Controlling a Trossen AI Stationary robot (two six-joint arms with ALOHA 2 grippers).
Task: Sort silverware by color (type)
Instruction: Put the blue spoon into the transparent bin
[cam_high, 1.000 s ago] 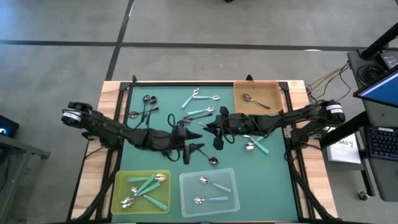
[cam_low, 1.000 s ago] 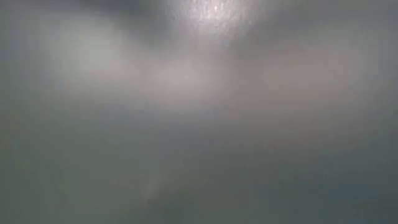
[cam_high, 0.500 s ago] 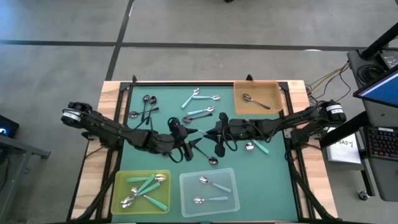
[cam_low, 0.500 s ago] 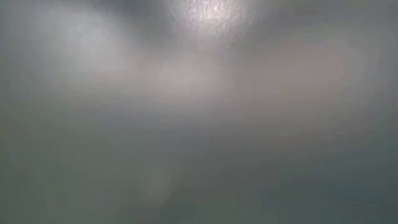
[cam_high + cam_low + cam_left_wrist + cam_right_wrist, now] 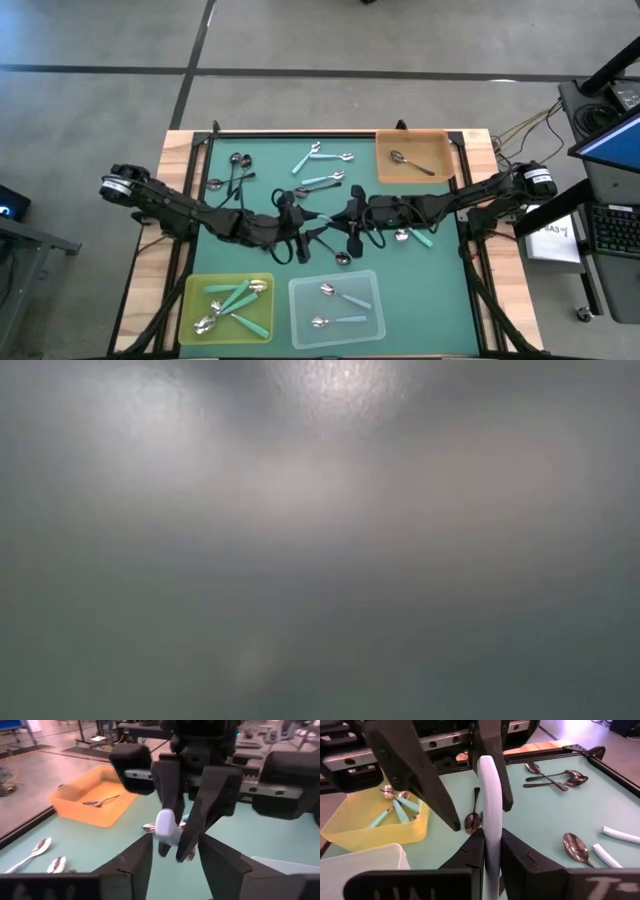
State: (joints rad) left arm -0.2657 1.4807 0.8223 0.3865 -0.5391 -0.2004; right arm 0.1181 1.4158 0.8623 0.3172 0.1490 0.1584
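In the middle of the high view the two arms have drawn together since a second ago, tip to tip, for what looks like a handover. The right pincer (image 5: 490,851) pinches a light-blue spoon handle (image 5: 490,795) upright, pressed together on it. The left pincer (image 5: 175,851) has slid its fingers to either side of that handle and is narrowing, though I cannot tell whether it grips yet. Loose spoons (image 5: 322,155) lie at upper centre of the green bench (image 5: 450,280). Teal ones fill the yellow tray (image 5: 190,300) at lower left, blue ones the clear tray (image 5: 372,300), one the orange tray (image 5: 440,140). I judge the blue spoon bound for the clear tray.
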